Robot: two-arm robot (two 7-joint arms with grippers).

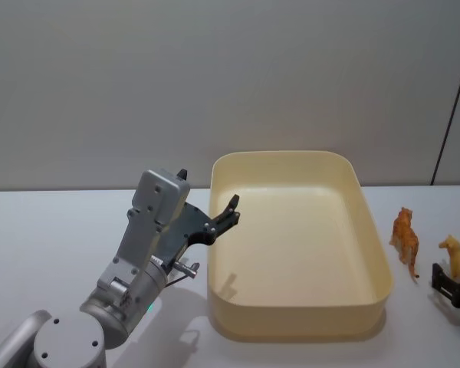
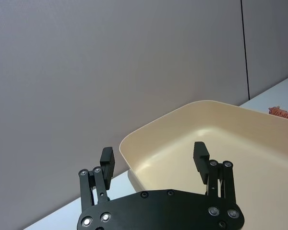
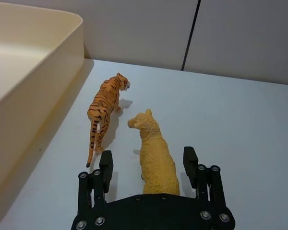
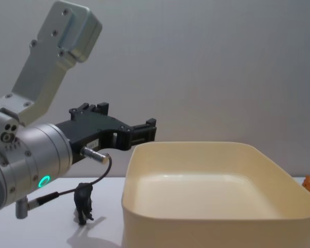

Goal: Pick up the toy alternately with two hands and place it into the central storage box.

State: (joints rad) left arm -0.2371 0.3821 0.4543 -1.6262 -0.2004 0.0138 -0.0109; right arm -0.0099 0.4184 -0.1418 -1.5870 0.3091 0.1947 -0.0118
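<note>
You have the cream box (image 1: 295,320) on the surface (image 1: 46,230). Your left gripper (image 2: 153,154) hovers above the box's left rim, jaws apart. Right of the box, your right gripper (image 3: 148,158) has its jaws apart around the yellow toy (image 3: 154,143), just beside the tiger (image 3: 104,108).

**Where your four cameras sit**

Your head view looks forward and down from high up. It takes in the whole storage box (image 1: 291,325), the white table (image 1: 54,230) and the grey wall (image 1: 215,77) behind.

Your chest view sits lower and looks across the table, so you see the box side-on, with the left gripper (image 4: 126,116) large and close on the left.

Your left wrist view looks out between that gripper's spread fingers (image 2: 108,160) toward a corner of the box and the wall.

Your right wrist view looks down from close by, past the right gripper (image 3: 147,162), at the tiger (image 3: 105,108) and the yellow woolly toy (image 3: 156,158).

All four views share the box. The head and right wrist views also share both toys.
</note>
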